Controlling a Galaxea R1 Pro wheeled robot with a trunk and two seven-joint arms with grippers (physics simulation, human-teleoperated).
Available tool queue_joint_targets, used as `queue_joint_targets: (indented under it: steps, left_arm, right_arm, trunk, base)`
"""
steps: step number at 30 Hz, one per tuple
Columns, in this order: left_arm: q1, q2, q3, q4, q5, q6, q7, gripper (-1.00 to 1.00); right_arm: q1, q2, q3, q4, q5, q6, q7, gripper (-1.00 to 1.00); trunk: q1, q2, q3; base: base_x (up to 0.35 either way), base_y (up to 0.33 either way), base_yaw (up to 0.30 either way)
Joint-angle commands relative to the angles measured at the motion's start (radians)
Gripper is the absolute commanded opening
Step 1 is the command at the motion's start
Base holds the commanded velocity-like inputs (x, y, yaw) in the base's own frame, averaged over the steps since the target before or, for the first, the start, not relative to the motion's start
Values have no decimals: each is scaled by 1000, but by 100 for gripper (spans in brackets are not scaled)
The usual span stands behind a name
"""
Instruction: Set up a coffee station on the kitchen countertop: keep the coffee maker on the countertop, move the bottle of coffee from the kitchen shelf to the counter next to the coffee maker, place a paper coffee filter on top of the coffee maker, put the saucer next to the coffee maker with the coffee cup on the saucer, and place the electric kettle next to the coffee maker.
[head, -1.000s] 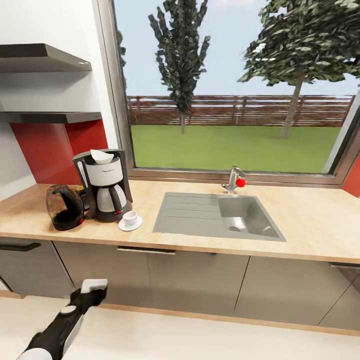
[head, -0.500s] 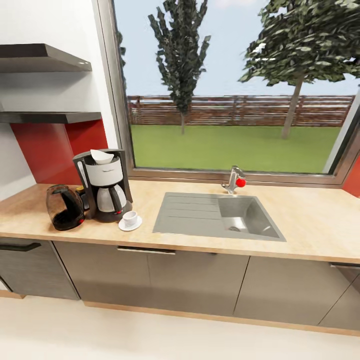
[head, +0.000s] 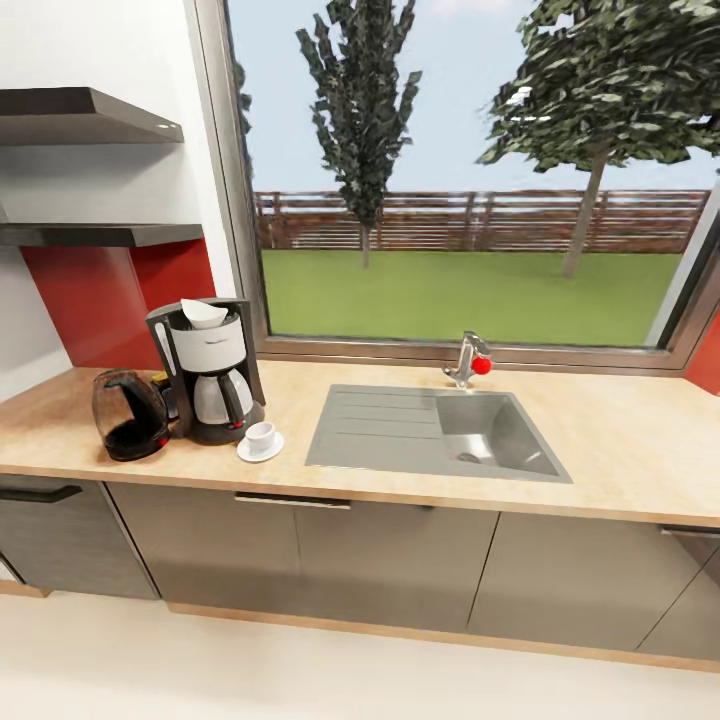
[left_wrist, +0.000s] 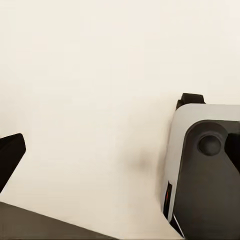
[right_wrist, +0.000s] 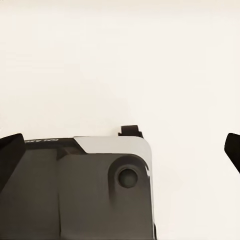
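Change: since one second ago the left arm has dropped out of the head view; the camera and the things on the tabletop (head: 620, 440) have not shifted.
Coffee maker: the coffee maker (head: 208, 368) stands at the left part of the tabletop, close to the red back wall.
Filter: a white paper coffee filter (head: 204, 313) sits in its top.
Kettle: the dark electric kettle (head: 128, 414) stands just beside the coffee maker, on its left in the picture.
Cup: the coffee cup (head: 261, 435) is on the saucer (head: 260, 449), just in front of the machine.
Bottle: something small and yellow shows between kettle and machine; I cannot tell if it is the coffee bottle.
Shelves: both shelves (head: 95, 235) look bare where visible.
Jaws: both wrist views look down at the pale floor and the robot's own base; each shows only dark finger tips at the picture borders, so the jaws seem spread apart and hold nothing.
Stage: probably finished or nearly so.
Risk: another reach could knock the cup off, because the group is crowded.
Room: the saucer lies near the front edge; free surface is around the sink (head: 440, 432).
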Motion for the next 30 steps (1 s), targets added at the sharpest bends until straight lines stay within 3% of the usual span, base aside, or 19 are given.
queue_joint_targets:
  steps: [1, 4, 8, 30]
  left_arm:
    - [0, -1, 7, -1, -7, 10, 26, 100]
    - [0, -4, 3, 4, -8, 17, 84, 100]
    - [0, -4, -2, 11, -7, 19, 105, 100]
    - [0, -14, 5, 27, -4, 11, 114, 100]
  right_arm:
    - [-1, 0, 9, 0, -9, -3, -1, 100]
    - [-1, 0, 9, 1, -8, -2, -1, 100]
    - [-1, 0, 10, 2, -7, -2, -1, 100]
    - [-1, 8, 9, -1, -14, -4, 0, 100]
  trunk:
    - [1, -2, -2]
    - [1, -2, -2]
    - [1, -2, -2]
    - [1, -2, -2]
  base:
    - [0, 0, 0]
    - [0, 0, 0]
    - [0, 0, 0]
    - [0, 0, 0]
